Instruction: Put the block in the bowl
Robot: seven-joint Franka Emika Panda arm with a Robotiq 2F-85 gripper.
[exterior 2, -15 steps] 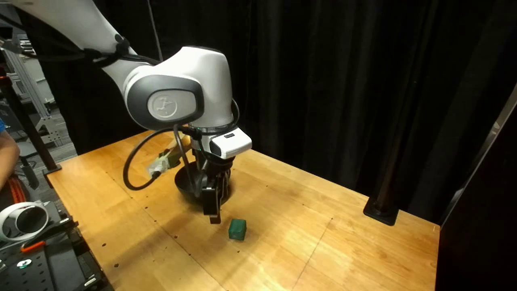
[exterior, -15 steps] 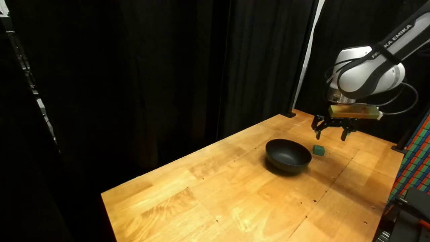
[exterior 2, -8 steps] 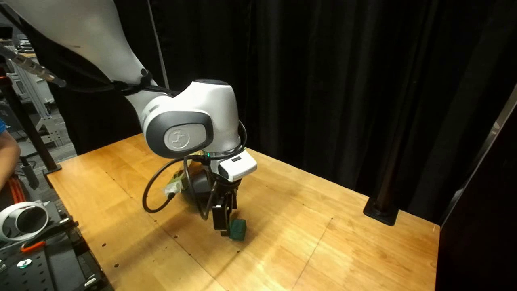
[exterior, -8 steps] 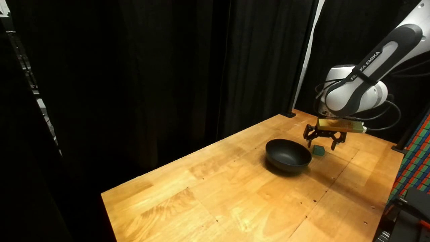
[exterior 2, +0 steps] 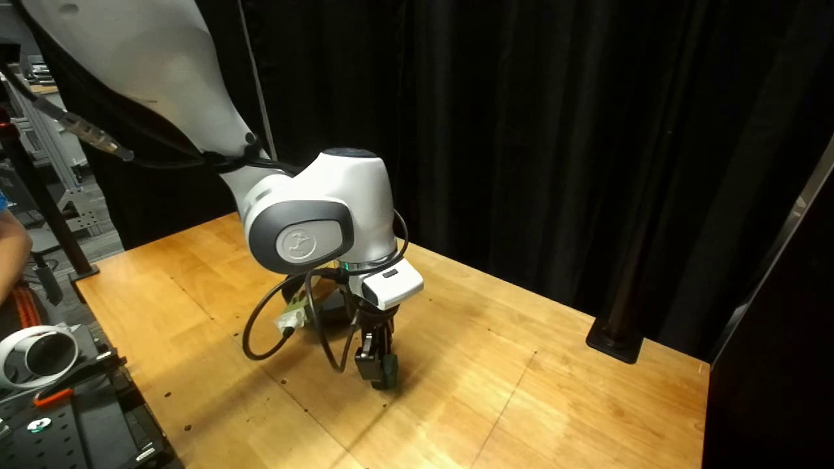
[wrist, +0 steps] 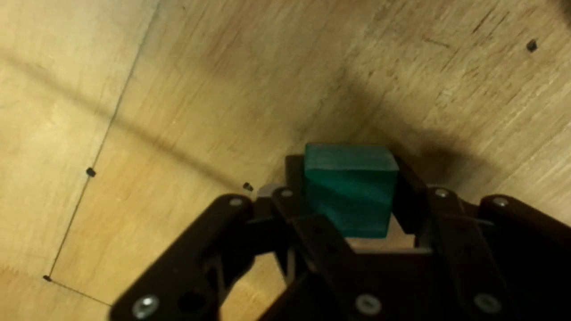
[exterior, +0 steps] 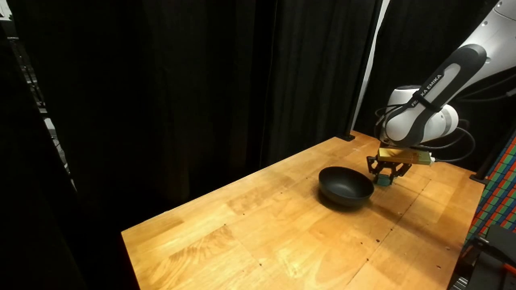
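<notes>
The green block sits between the two fingers of my gripper in the wrist view, with both pads against its sides. My gripper is shut on it, close above the tabletop. The same block shows between the fingertips in an exterior view, and as a dark green edge of the block in an exterior view. Just beside it stands the black bowl, with nothing seen inside. From behind the arm only part of the bowl shows; the wrist view does not show it clearly.
The wooden table carries the bowl and block. Black pole bases stand at its edges, one pole base by the dark curtain. A cart with a white tube adjoins one side.
My arm has come down over the block, and the gripper has gone from open to shut around it. The bowl has not moved.
</notes>
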